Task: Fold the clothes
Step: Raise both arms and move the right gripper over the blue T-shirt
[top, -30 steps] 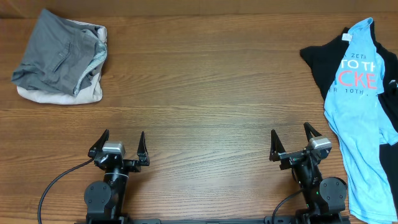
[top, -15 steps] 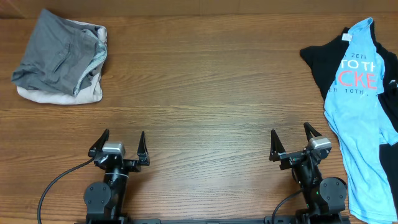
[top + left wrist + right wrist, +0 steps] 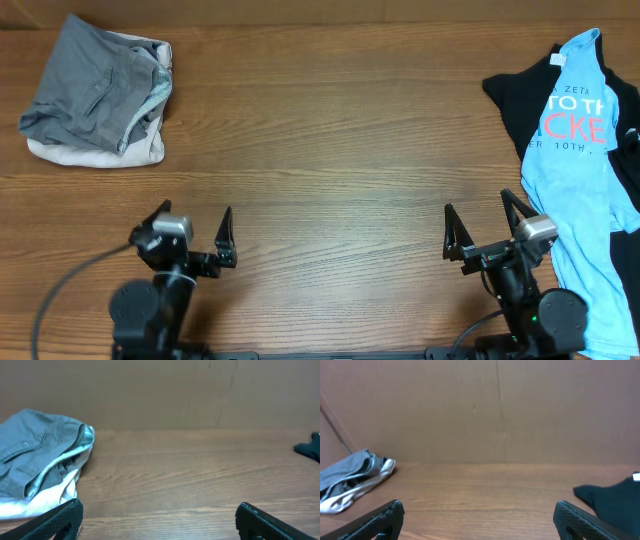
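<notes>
Far left on the table [image 3: 330, 130], the grey and cream pile [image 3: 95, 95] sits bundled. Near the table's front edge my left gripper [image 3: 196, 214] has risen and my right gripper [image 3: 478, 206] too, both spread wide and empty, so folding seems only now to begin. At the table's right edge the blue T-shirt [image 3: 575, 170] lies rumpled, lettering up, over a black shirt [image 3: 508, 100].

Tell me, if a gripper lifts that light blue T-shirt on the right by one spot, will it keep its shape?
Probably not: the light blue T-shirt lies creased and draped, so it would likely sag and hang limp. It looks thin, so probably light. It overlaps the black shirt, which might drag along.
</notes>
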Robot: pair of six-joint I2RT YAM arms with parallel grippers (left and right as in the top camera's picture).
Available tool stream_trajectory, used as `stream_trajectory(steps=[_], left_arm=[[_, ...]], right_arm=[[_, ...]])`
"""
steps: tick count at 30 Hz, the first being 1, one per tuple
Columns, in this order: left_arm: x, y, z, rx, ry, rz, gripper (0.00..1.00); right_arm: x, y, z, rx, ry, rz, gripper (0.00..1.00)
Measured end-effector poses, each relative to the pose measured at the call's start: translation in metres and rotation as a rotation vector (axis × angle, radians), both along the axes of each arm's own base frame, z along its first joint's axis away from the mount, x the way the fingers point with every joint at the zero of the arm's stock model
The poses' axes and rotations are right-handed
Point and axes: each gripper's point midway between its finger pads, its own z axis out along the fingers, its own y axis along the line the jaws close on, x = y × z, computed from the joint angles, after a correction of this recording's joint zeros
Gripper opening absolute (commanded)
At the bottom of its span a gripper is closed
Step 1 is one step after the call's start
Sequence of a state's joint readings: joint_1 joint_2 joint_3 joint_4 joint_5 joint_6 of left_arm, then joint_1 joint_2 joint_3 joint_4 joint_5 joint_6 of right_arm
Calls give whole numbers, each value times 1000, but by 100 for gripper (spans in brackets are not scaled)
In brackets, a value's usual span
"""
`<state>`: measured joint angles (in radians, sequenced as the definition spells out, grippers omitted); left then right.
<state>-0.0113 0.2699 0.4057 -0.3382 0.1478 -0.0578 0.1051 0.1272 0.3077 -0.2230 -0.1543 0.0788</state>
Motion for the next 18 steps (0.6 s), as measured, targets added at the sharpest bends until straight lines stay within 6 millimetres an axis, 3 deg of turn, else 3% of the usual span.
stream_trajectory(steps=[8, 13, 16, 18], left_arm=[[35, -14, 41, -15, 273, -79, 100], [54, -23, 45, -43, 567, -127, 100], [68, -25, 44, -42, 747, -140, 100], [76, -25, 38, -43, 842, -142, 100]], right_arm=[[19, 12, 46, -14, 253, 59, 100], [36, 17, 64, -27, 478, 74, 100], [67, 21, 82, -33, 611, 77, 100], [81, 24, 77, -37, 714, 87, 100]])
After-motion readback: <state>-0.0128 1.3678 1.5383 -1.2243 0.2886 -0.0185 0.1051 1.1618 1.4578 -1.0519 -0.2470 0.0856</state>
